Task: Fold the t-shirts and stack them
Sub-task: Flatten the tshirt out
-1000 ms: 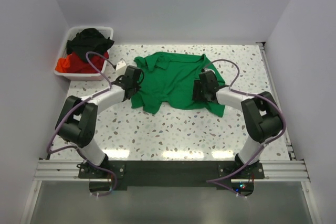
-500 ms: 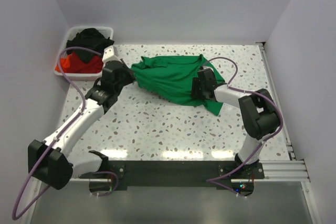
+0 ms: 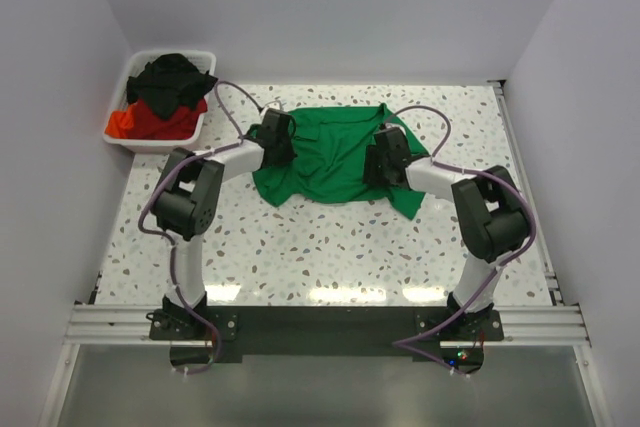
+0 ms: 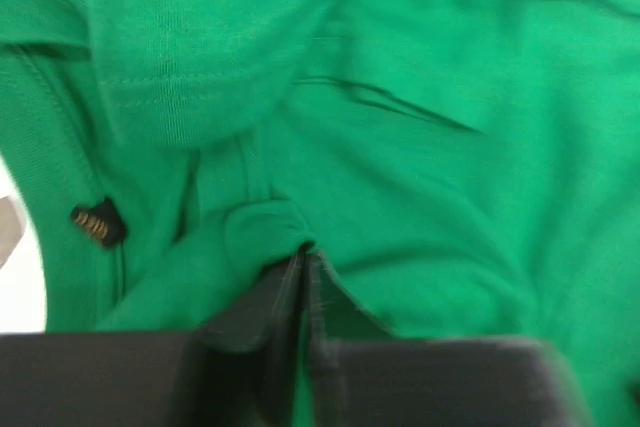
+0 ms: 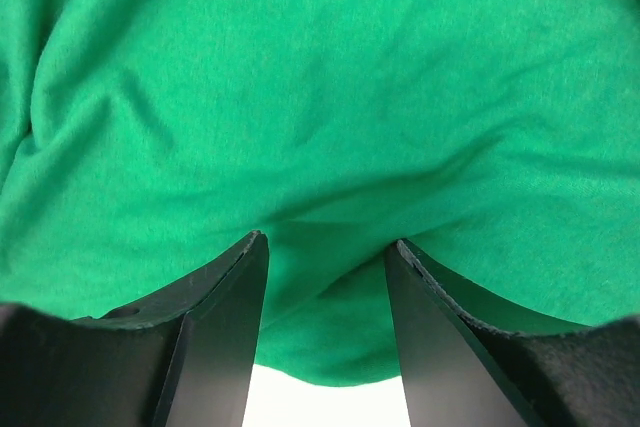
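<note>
**A:** Where's the green shirt (image 3: 330, 147) parked?

**B:** It's left rumpled at upper centre, not yet spread. The left gripper (image 4: 303, 262) is clamped on a pinch of its left side, probably so that edge can be tugged flat. The right gripper (image 5: 325, 247) is held apart over the opposite hem, nothing nipped.

**A:** Others?

**B:** The black shirt (image 3: 172, 77) and red shirt (image 3: 150, 122) are heaped in the bin (image 3: 118, 132), upper left.

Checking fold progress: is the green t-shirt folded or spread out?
Spread, not folded: the green t-shirt lies rumpled across the table, a bunch pinched in the shut left gripper.
</note>
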